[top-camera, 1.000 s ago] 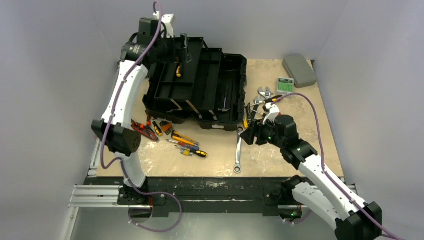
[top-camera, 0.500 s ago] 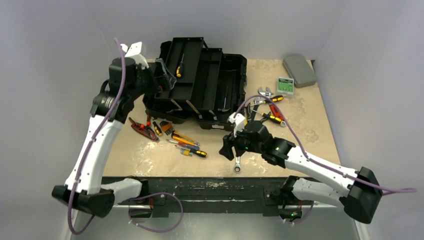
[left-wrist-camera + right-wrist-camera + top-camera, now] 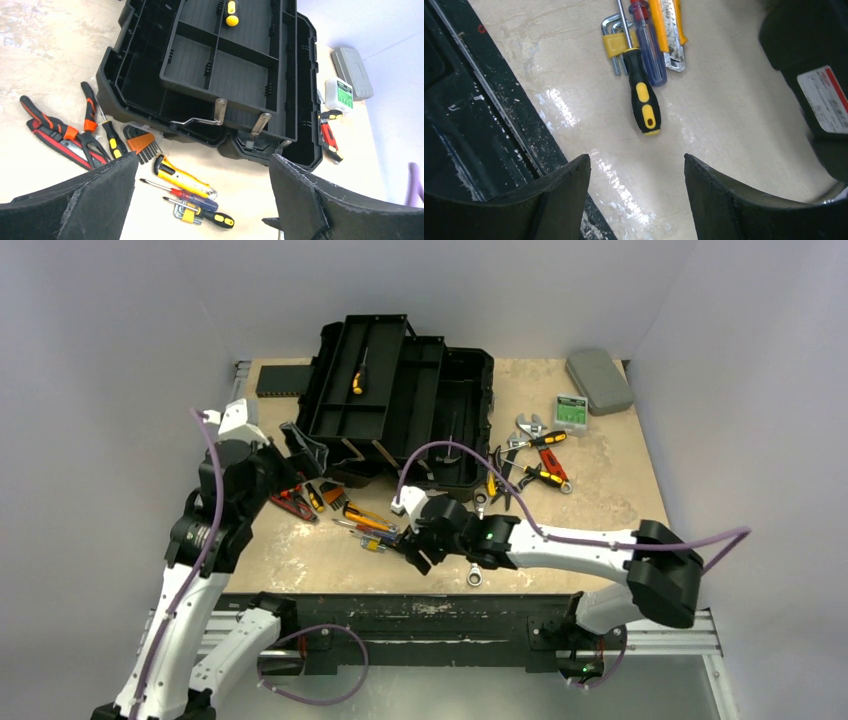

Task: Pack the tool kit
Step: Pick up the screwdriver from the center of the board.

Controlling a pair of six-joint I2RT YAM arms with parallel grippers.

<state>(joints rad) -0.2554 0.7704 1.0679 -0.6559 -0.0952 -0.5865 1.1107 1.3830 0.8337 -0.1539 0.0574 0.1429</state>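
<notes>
Robot lab bench: plain grey walls (image 3: 100, 360), black mounting rail (image 3: 430, 605), scuffed tabletop (image 3: 310, 555).

toolbox (image 3: 470, 390): open, trays out (one screwdriver (image 3: 357, 380) inside) | hand tools (image 3: 372, 522): scattered alongside

The toolbox (image 3: 220, 75) is showing matt black plastic with ribbed tray floors, while its hinge arms (image 3: 219, 111) are gleaming as bare metal. The beige worktop (image 3: 724, 125) is shining glossy and mottled. The screwdriver (image 3: 644, 102) is wearing a smooth 2-colour plastic handle.
</notes>
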